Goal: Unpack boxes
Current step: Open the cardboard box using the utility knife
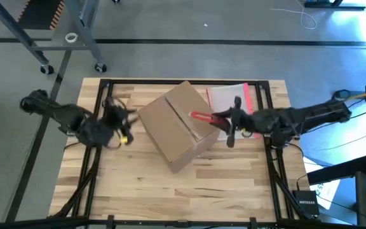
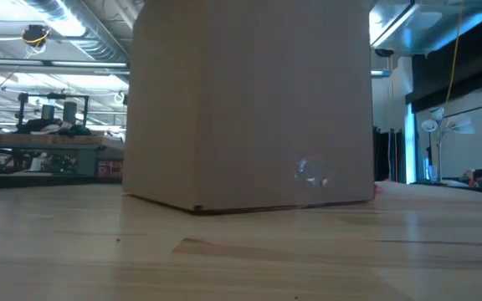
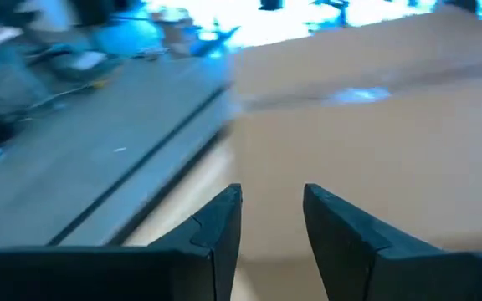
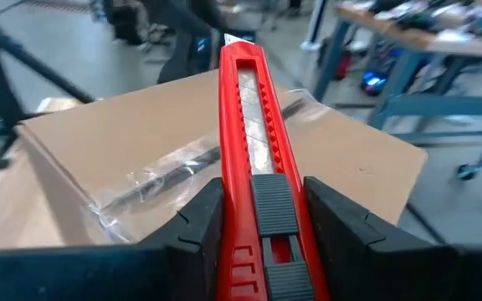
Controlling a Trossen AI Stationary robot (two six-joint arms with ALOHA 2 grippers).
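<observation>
The brown cardboard box (image 1: 178,126) stands turned askew on the middle of the wooden table, flaps closed, with clear tape along its top seam (image 4: 166,171). In the low view the box (image 2: 249,100) fills the middle of the picture. My left gripper (image 1: 129,117) is beside the box's left side, open, with nothing between its fingers (image 3: 220,221). My right gripper (image 1: 225,121) is at the box's right top edge, shut on a red box cutter (image 1: 201,117) with its blade (image 4: 249,92) pushed out over the box top. My right gripper pinches the red cutter's handle by its two long sides, at the black slider (image 4: 270,205), between its two fingers. The fingers lie along the cutter, which sticks out ahead of them toward the table's left, over the box top. Whether the blade touches the box, I cannot tell.
A clear plastic pouch with a pink-red edge (image 1: 232,97) lies flat on the table behind the box at the far right. Black frame rails (image 1: 100,95) run along the table's edges. Bare wood lies in front of the box toward the near edge.
</observation>
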